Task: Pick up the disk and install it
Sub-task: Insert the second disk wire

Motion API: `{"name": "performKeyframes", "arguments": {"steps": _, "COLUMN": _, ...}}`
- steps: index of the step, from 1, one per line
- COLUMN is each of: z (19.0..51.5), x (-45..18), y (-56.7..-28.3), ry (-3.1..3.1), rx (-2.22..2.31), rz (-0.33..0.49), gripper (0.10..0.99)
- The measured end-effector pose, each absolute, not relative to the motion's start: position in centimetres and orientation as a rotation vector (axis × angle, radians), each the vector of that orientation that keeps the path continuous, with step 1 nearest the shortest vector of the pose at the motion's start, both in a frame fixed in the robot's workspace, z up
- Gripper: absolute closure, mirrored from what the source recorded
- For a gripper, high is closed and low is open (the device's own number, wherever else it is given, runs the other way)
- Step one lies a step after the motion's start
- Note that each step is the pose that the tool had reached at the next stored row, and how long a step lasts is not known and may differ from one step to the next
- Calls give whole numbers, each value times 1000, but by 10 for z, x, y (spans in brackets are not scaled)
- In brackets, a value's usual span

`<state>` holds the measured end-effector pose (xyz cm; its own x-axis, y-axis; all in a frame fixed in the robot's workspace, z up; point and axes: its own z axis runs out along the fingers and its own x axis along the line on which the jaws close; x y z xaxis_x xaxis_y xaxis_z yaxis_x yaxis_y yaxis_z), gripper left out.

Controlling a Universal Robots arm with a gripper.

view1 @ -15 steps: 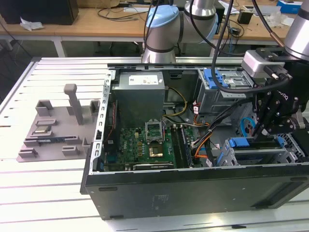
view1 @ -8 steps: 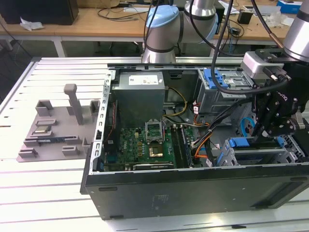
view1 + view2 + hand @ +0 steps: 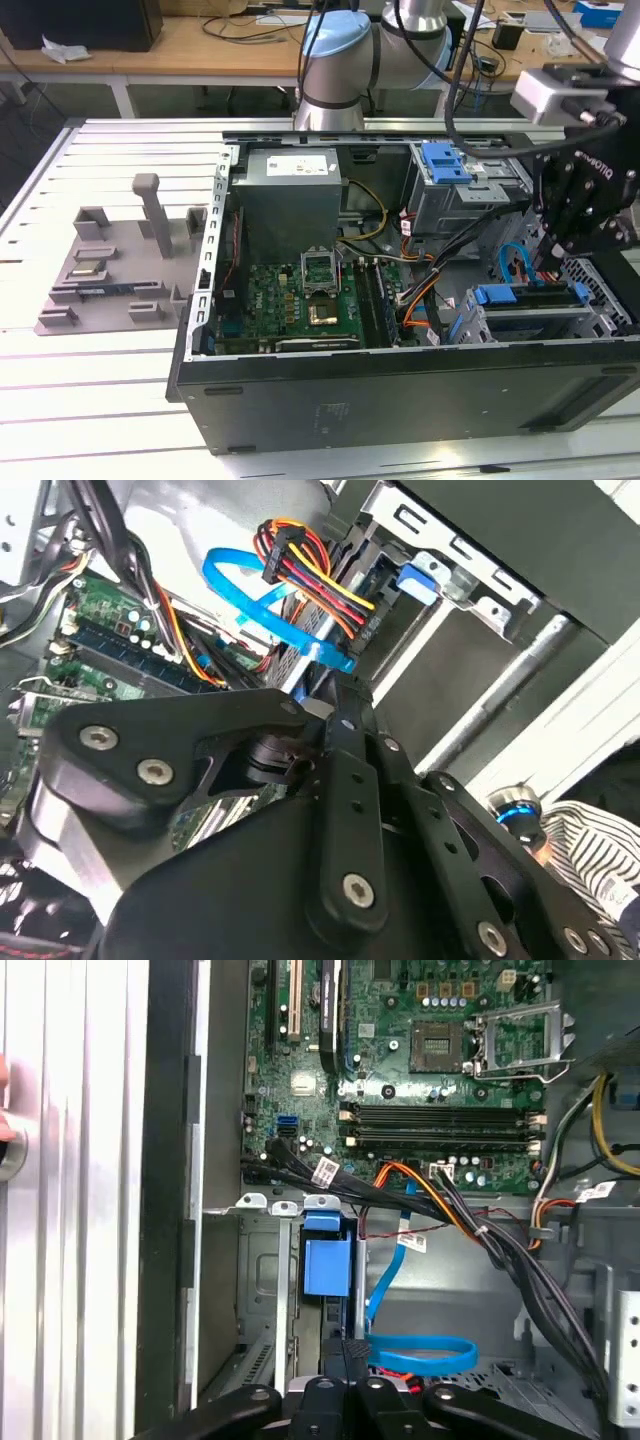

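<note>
The disk [image 3: 535, 298] stands on edge in the lower drive bay at the exterior view's right end of the open computer case [image 3: 400, 385]. In the first wrist view its blue carrier bracket [image 3: 327, 1265] sits between the bay's metal walls. My gripper [image 3: 548, 262] hangs over the disk's near end. Its fingers are shut together in both wrist views [image 3: 345, 1352] [image 3: 335, 695], with the tips at the disk's edge. Whether they pinch any of the carrier is hidden.
A blue flat cable [image 3: 420, 1350] loops right beside my fingers, and a black cable bundle [image 3: 480, 1230] crosses above the bay. The motherboard [image 3: 300, 300], grey power supply [image 3: 290, 195] and upper cage with a blue latch [image 3: 445, 162] fill the case. A grey fixture [image 3: 120, 260] lies left. A striped sleeve [image 3: 600, 860] is near.
</note>
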<state>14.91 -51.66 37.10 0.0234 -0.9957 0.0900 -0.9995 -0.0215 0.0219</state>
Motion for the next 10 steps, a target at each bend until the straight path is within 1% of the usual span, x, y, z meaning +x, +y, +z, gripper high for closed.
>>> {"name": "performKeyframes", "arguments": {"steps": 3, "z": 383, "x": 149, "y": -516, "ry": -2141, "rx": 2189, "rz": 76, "gripper": 980}}
{"name": "performKeyframes", "arguments": {"steps": 10, "z": 383, "x": 149, "y": -516, "ry": -2141, "rx": 2190, "rz": 76, "gripper": 980}}
